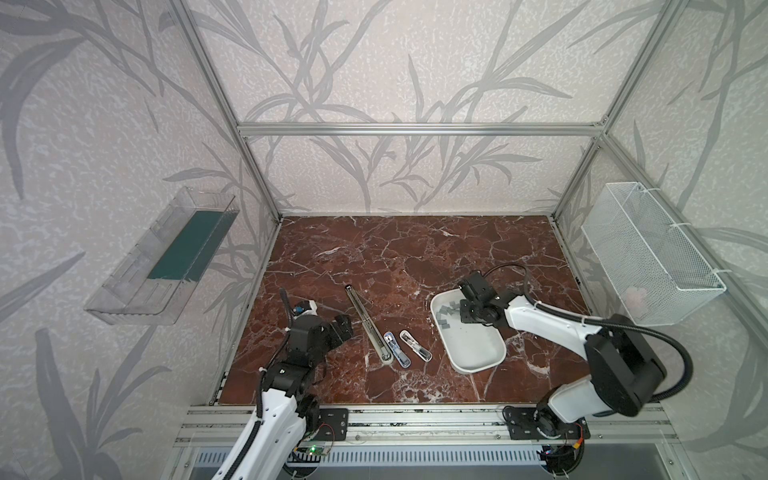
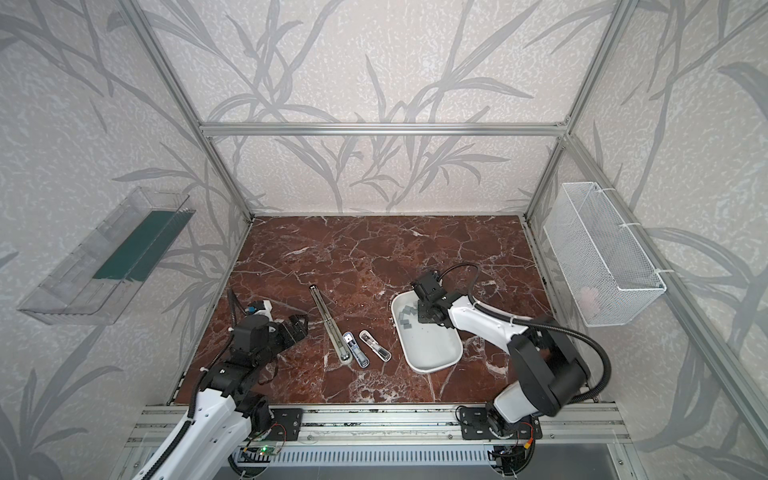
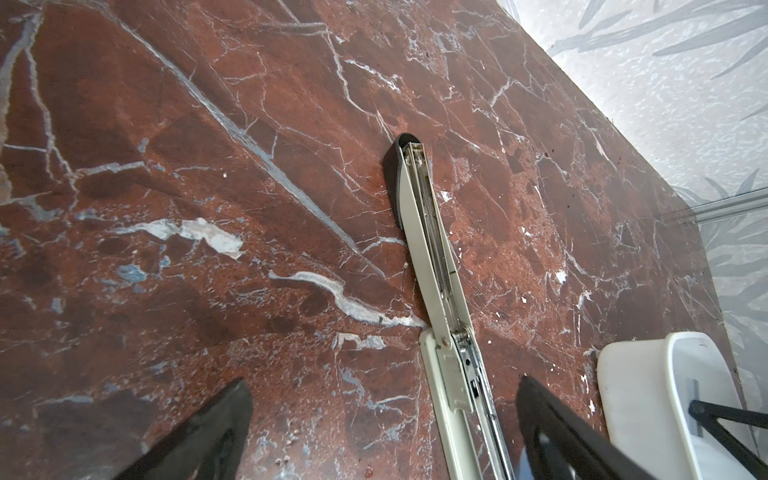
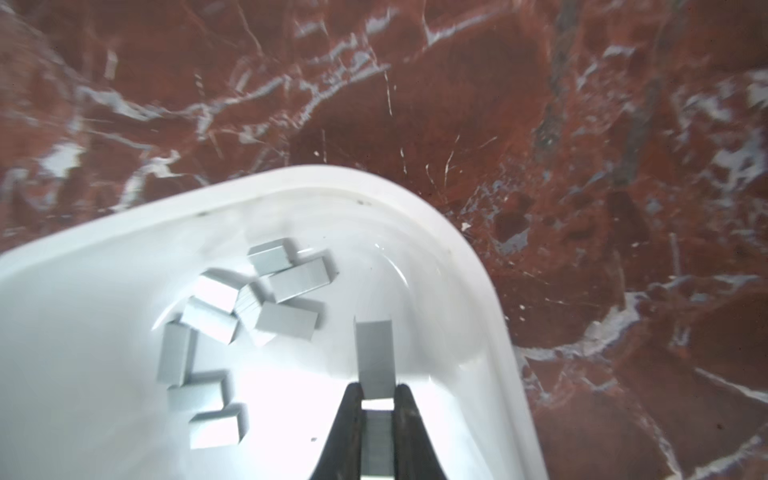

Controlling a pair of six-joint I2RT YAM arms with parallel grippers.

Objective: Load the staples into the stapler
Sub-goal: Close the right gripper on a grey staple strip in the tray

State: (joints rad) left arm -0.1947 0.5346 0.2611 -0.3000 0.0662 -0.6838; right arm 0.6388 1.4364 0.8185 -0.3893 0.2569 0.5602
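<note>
The stapler (image 1: 365, 322) (image 2: 330, 324) lies opened out flat on the marble, its long magazine channel (image 3: 432, 257) facing up. The staples (image 1: 446, 316) (image 2: 406, 313) (image 4: 249, 307), several small grey strips, lie loose at the far end of a white tray (image 1: 478, 365) (image 2: 432, 365) (image 4: 332, 174). My right gripper (image 4: 377, 388) (image 1: 465, 313) (image 2: 424, 316) reaches into that tray and is shut on one staple strip (image 4: 374, 353), which sticks out past the fingertips. To the left of the stapler, my left gripper (image 3: 384, 386) (image 1: 343, 328) (image 2: 297, 326) is open and holds nothing.
Two small stapler-like items, one blue and white (image 1: 397, 343) and one clear (image 1: 415, 345), lie between the stapler and the tray. A clear bin (image 1: 166, 257) hangs on the left wall. A white wire basket (image 1: 648, 253) hangs on the right wall.
</note>
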